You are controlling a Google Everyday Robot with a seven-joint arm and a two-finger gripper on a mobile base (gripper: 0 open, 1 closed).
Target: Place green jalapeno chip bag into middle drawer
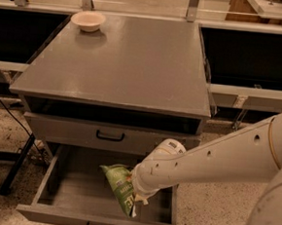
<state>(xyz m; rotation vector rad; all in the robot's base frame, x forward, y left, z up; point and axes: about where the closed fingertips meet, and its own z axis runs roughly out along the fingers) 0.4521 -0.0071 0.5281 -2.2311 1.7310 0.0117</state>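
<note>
Here, a beige bowl sits far left on the bench. Below a closed drawer front, the hand grips the green jalapeno chip bag inside the open middle drawer.

middle drawer open, left half free; claw and chip bag at right

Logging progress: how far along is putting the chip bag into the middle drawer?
Done: the middle drawer stands open. In hand: the gripper holds the green jalapeno chip bag over the drawer's interior. Left: release the bag there and pull the arm out.
</note>
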